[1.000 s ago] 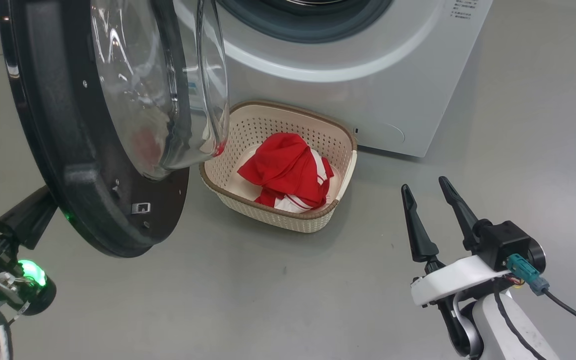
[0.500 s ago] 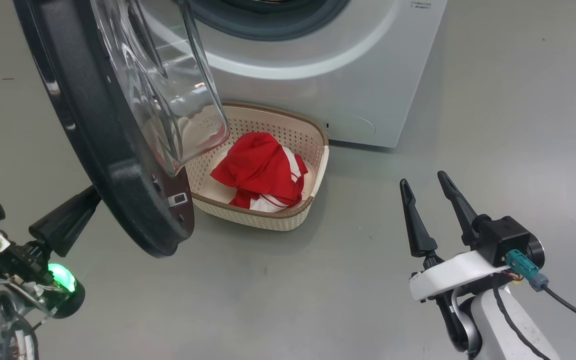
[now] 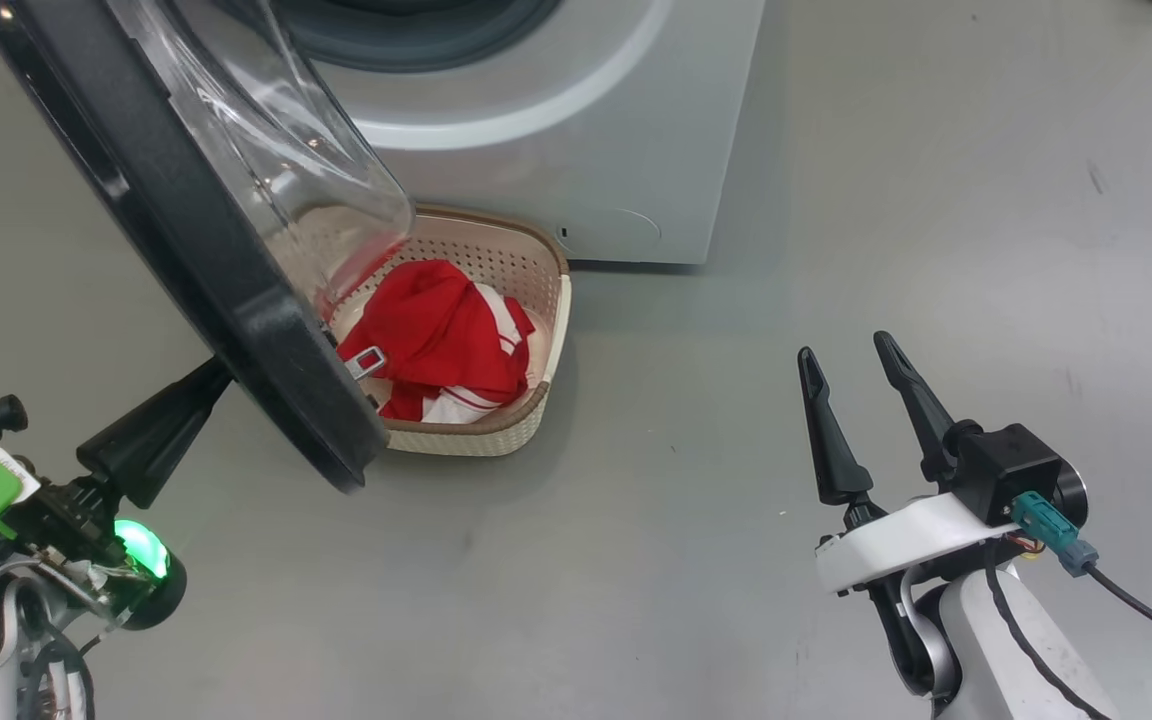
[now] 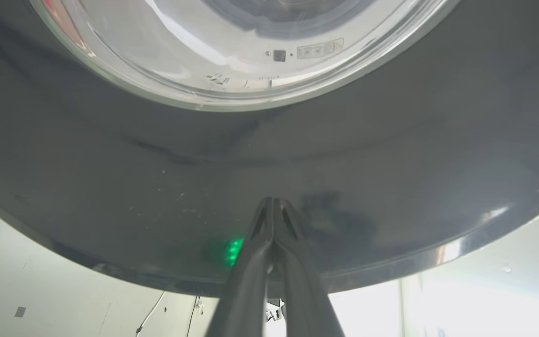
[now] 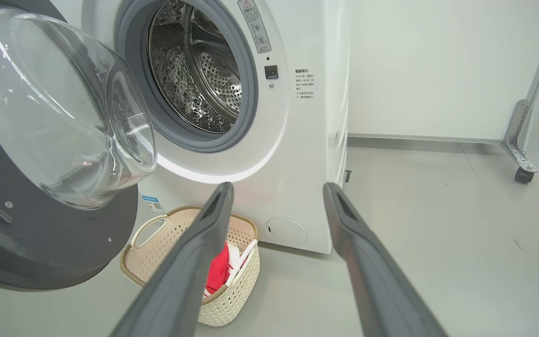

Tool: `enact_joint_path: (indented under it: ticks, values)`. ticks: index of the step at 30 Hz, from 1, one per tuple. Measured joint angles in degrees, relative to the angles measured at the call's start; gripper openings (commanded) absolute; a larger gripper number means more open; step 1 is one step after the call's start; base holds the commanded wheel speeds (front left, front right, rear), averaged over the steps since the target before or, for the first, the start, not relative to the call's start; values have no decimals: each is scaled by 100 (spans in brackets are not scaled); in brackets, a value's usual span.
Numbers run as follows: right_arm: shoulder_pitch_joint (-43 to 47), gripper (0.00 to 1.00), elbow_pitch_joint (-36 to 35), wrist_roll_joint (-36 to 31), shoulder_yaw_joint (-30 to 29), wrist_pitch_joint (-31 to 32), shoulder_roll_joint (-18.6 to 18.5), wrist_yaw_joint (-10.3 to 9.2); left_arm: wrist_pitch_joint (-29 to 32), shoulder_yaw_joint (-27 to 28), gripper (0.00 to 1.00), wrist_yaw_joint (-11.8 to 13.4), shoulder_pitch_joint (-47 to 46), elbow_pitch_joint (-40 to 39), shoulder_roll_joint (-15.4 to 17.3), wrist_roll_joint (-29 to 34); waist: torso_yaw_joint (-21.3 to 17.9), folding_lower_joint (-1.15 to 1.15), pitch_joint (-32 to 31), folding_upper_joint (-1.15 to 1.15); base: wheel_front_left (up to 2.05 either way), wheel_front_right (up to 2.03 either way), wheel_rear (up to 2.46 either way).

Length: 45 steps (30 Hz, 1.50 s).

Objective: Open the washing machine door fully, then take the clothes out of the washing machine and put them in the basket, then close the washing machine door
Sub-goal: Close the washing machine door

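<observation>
The washing machine (image 3: 576, 130) stands with its steel drum (image 5: 199, 79) bare inside. The washing machine door (image 3: 186, 250) hangs partly open, its glass bowl (image 5: 63, 112) bulging toward the machine and over the basket. The red clothes (image 3: 436, 335) with white stripes lie in the cream basket (image 3: 496, 425) on the floor below the door. My left gripper (image 3: 219, 372) is shut, its tips (image 4: 273, 201) against the door's black outer face (image 4: 269, 154). My right gripper (image 3: 842, 346) hovers open and holds nothing, to the right of the basket.
Grey floor lies around the machine, with open room to the right. A white wall panel (image 5: 438, 70) stands behind, and a metal frame leg on a caster (image 5: 522, 164) is at the far right. The basket (image 5: 232, 299) sits close against the machine's front.
The head camera has turned, shifting the whole scene left. The door has swung toward the machine with my shut left gripper behind it. The right gripper has moved a little, still open.
</observation>
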Motion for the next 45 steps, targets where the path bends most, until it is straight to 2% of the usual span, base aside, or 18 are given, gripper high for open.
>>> enact_joint_path:
  ticks: [15,28,36,45]
  values:
    - [-73,100,-107,18,-5,0,25,-4,-716,264,0,8,-107,-30,-121,42,-1012,0,242,0,0,0,0]
    - [-79,100,-129,67,55,0,46,-3,-1076,301,0,51,-447,-25,-224,-26,-1719,0,389,0,0,0,0]
    - [-80,100,-167,114,68,0,58,-4,-1719,642,0,51,-761,51,-256,-3,-2130,0,465,0,0,0,0]
    - [-79,100,-274,336,92,0,81,-62,-2138,646,0,51,-1072,188,-261,96,-2509,0,558,0,0,0,0]
